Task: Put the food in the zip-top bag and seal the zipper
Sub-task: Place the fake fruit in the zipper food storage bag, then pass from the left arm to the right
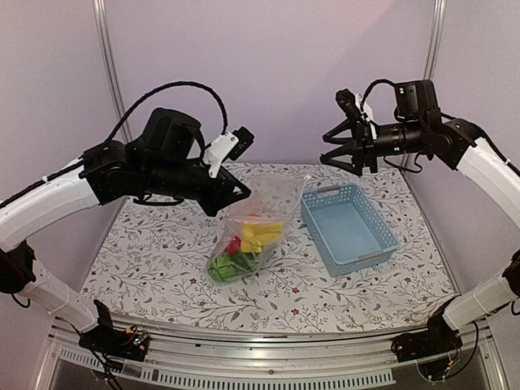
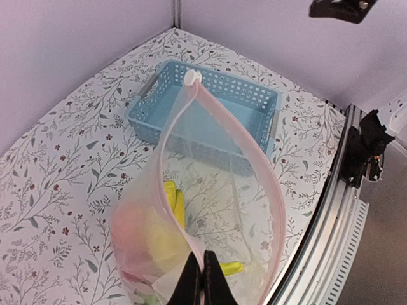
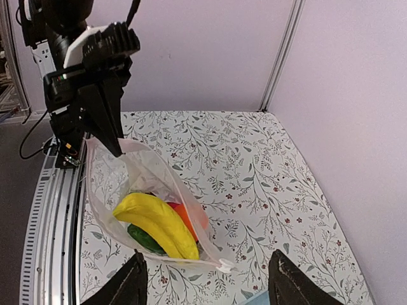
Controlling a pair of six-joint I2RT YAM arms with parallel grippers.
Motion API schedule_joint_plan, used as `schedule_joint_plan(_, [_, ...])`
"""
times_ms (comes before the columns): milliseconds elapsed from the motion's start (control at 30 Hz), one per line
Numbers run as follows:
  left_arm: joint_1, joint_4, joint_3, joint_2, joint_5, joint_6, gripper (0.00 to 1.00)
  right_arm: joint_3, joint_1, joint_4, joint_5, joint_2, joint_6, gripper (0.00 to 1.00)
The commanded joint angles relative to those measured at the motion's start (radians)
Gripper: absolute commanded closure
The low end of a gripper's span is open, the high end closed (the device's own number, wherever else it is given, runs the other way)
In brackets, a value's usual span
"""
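My left gripper (image 1: 240, 193) reaches out over table, pinched tight on top edge of clear crinkly plastic bag (image 1: 272, 199). Yellow toy bananas (image 1: 262, 236) inside. My right gripper (image 1: 340, 153) held high, fingers spread, holding nothing. One bag, one light-blue plastic basket (image 1: 349, 227).

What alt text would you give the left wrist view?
The left gripper, fingertips closed at the bottom edge, pinches the near end of the pink zipper of a clear zip-top bag whose mouth gapes open. Yellow bananas show through the plastic; a light-blue basket sits beyond on the floral table.
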Motion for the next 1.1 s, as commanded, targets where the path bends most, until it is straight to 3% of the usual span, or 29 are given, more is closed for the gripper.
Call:
schedule_joint_plan(0, [-0.013, -0.122, 0.148, 0.009, 0.153, 0.165, 0.99, -0.031, -0.015, -0.088, -0.061, -0.015, -0.164, 0.36])
schedule_joint_plan(267, [-0.011, -0.104, -0.01, -0.032, -0.018, 0.172, 1.0, -0.175, -0.006, -0.134, -0.188, -0.01, -0.301, 0.36])
schedule_joint_plan(500, [-0.01, -0.075, -0.073, -0.031, -0.076, 0.157, 1.0, -0.237, 0.049, -0.157, -0.18, -0.001, -0.369, 0.34])
schedule_joint_plan(667, [-0.01, -0.043, -0.077, -0.031, -0.103, 0.145, 1.0, -0.253, 0.049, -0.196, -0.234, -0.008, -0.396, 0.33])
schedule_joint_plan(900, [-0.007, -0.013, -0.07, -0.04, -0.184, 0.163, 1.0, -0.308, 0.05, -0.248, -0.188, -0.026, -0.444, 0.36])
schedule_joint_plan(1067, [-0.005, 0.002, -0.066, -0.028, -0.181, 0.166, 1.0, -0.319, 0.056, -0.238, -0.293, -0.023, -0.459, 0.38])
